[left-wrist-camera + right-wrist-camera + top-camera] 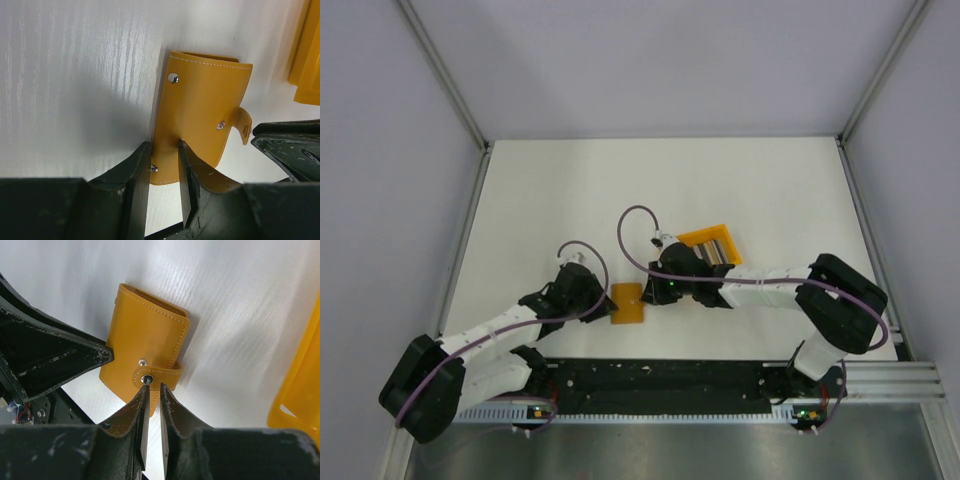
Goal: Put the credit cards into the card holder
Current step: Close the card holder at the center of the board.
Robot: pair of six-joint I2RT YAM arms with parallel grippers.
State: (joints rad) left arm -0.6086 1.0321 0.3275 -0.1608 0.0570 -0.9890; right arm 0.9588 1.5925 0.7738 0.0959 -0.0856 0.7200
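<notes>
Small flat mustard-orange folding card holder (205, 100) w/ white stitching sits folded on the white surface (620, 190), near the front edge, btwn the two arms. Left hand (164, 157) is pinching the holder's near edge: one black finger on each side, the stitched rim and a metal stud caught btwn them.

Right hand (153, 390) comes in from the opposite side. Its fingers are nearly pressed together, only a slim gap, w/ the tips right at the short clasp tab (160, 375) that wraps round the holder's edge. The tab's snap stud (146, 379) is just above one fingertip. Can't tell if the tab is actually pinched or only touched.

Credit cards (717, 250), thin black, white and grey plastic rectangles in a striped row, lie in the bright orange plastic bin (700, 236), just behind the right wrist and apart from the holder.
</notes>
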